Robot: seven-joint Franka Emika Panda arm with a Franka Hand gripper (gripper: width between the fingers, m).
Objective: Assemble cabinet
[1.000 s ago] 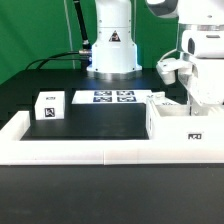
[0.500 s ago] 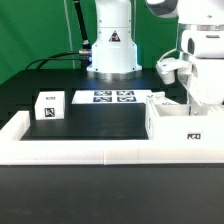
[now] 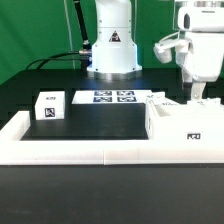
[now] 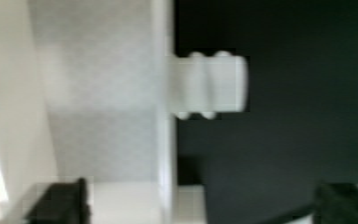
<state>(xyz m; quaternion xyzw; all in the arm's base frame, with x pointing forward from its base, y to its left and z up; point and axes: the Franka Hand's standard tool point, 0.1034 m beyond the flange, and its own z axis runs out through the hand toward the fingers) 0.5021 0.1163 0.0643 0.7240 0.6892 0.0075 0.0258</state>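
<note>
**A:** So, where are your cabinet parts sitting right now?

**B:** You've got two white pieces on the black table (image 3: 110,120). The big cabinet box (image 3: 185,125) is at the exterior view's right, tucked against the low white rim wall (image 3: 90,152), with a tag facing the camera. The small cabinet block (image 3: 49,106) is well apart from it, over at the exterior view's left, near the wall's other end. The marker board (image 3: 108,97) lies between them, further back, in front of the robot base (image 3: 112,45).

**A:** And your gripper?

**B:** Your gripper (image 3: 197,93) hangs over the big box's back edge, but I can't tell whether it touches. In the wrist view the fingertips (image 4: 57,202) are spread wide, pinching nothing. Past them you see a white panel (image 4: 96,100) with a ribbed white knob (image 4: 211,83) sticking off its edge.
</note>
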